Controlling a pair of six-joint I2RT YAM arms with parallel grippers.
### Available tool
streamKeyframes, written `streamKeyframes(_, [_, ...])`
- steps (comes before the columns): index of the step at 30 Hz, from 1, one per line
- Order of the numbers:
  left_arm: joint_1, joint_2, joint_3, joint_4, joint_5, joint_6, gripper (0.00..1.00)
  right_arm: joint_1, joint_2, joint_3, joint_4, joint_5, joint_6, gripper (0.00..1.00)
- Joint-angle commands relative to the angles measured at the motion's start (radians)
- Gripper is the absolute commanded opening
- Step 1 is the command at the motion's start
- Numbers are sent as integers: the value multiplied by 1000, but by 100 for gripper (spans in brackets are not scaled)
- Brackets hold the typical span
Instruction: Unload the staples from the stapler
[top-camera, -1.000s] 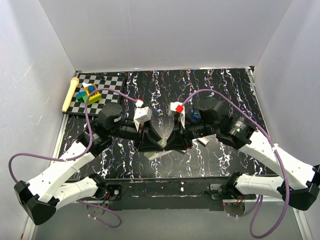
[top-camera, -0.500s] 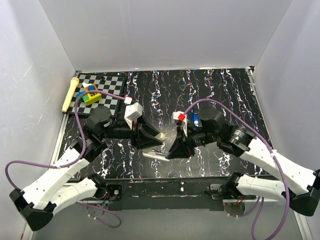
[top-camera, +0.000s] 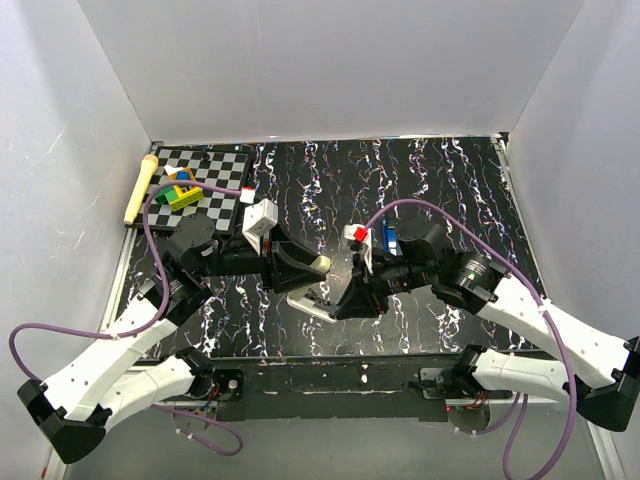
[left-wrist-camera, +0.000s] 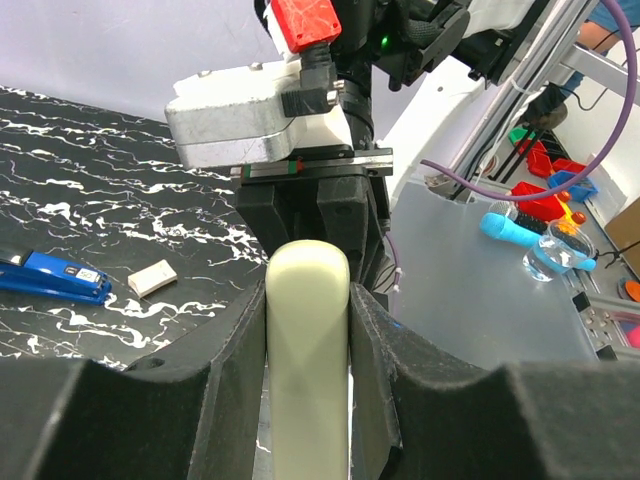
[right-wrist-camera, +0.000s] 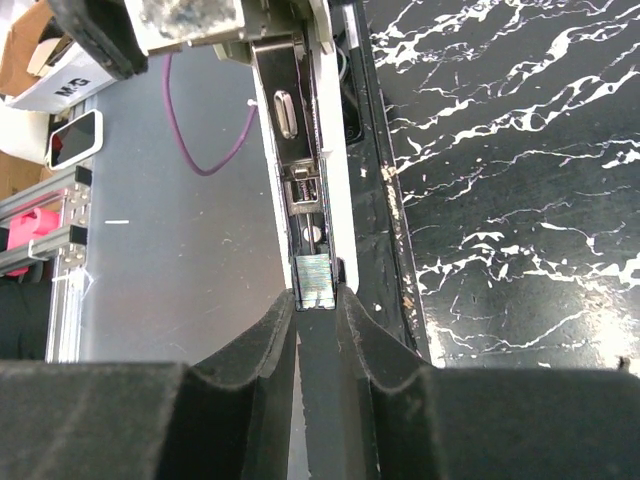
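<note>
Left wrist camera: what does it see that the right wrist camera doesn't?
Only the left wrist view shows the blue stapler and a small pale block lying on the table. Only the right wrist view shows the staples in the open metal track. Both show the pale stapler pinched between fingers and the black marbled table.

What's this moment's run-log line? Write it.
left claw: shut on stapler lid | right claw: shut on magazine | staples: loaded in magazine

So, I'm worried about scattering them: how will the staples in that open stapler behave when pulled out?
The staples look like a short thin silvery strip, so probably very light. Seated in the narrow stapler channel, they'll likely slide rather than lift. A strip that thin may snap if squeezed.
</note>
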Motion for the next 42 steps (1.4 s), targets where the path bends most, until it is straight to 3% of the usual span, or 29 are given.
streamKeyframes(1, [9, -1, 11, 72, -101, 55, 0, 11, -28, 74, -69, 33, 31, 1])
streamKeyframes(10, [10, 23, 4, -17, -163, 101, 0, 11, -6, 171, -163, 182, -13, 2])
streamKeyframes(16, [9, 27, 2, -34, -174, 113, 0, 11, 15, 246, -236, 253, -61, 11])
streamKeyframes(22, [10, 33, 7, -50, -207, 122, 0, 11, 24, 306, -293, 294, -98, 28])
streamKeyframes(33, [9, 93, 67, -117, -350, 122, 0, 11, 38, 381, -342, 444, -138, 38])
streamKeyframes(36, [10, 108, 76, -119, -399, 105, 0, 11, 81, 401, -323, 524, -123, 33])
streamKeyframes(42, [9, 140, 96, -132, -537, 64, 0, -6, 201, 452, -231, 603, -81, 5])
